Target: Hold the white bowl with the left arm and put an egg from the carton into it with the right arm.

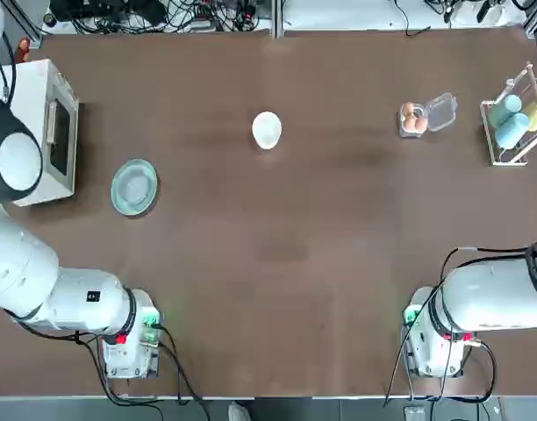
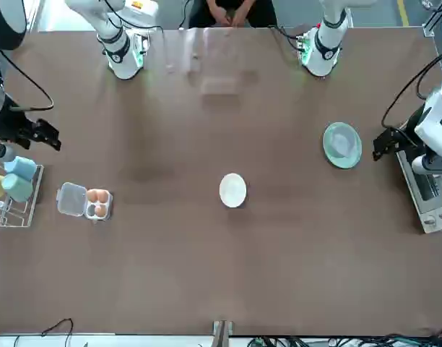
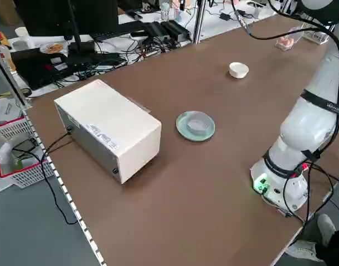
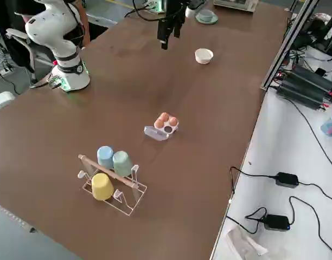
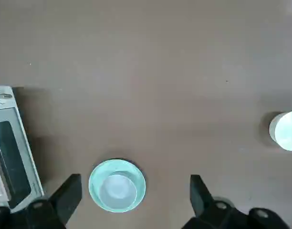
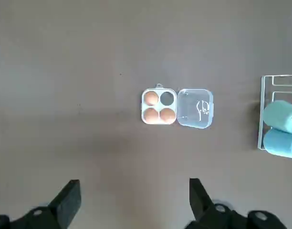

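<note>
Wire rack [image 6: 281,121] cut by edge

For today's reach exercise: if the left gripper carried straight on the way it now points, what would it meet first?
Probably the grey-green plate. The left gripper points down at the table with open fingers, the plate lying between them below; the gripper is high above the table.

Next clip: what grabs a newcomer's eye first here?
The small white bowl stands alone mid-table. Toward the robot's right sits the clear plastic egg carton, lid open, with three orange-brown eggs and one empty cup. Both the left gripper and right gripper hang open above the table, holding nothing.
</note>
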Action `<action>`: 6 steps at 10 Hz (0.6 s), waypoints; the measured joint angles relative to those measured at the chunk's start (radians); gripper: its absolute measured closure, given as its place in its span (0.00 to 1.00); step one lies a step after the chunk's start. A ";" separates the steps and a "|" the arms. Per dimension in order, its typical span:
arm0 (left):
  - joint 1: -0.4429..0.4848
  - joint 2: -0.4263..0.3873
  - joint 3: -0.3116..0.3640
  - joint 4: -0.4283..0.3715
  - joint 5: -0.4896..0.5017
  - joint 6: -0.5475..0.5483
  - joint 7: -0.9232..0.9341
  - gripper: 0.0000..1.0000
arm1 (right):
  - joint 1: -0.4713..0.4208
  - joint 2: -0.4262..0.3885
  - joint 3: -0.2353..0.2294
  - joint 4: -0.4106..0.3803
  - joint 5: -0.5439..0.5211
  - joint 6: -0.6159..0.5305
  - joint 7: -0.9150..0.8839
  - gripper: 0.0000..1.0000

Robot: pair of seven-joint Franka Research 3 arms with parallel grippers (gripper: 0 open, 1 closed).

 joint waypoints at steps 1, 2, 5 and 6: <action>0.000 0.000 0.000 0.000 -0.003 -0.009 0.000 0.00 | 0.000 0.000 0.000 0.000 0.000 0.000 0.000 0.00; 0.001 0.000 0.000 0.000 -0.017 -0.021 -0.003 0.00 | 0.000 0.000 -0.001 0.000 0.000 0.000 0.000 0.00; 0.029 0.013 0.006 0.003 -0.148 -0.042 0.083 0.00 | -0.001 0.005 -0.002 -0.019 -0.001 0.017 0.001 0.00; 0.019 0.051 -0.014 0.000 -0.167 -0.055 0.244 0.00 | -0.003 0.035 -0.003 -0.057 -0.001 0.064 0.001 0.00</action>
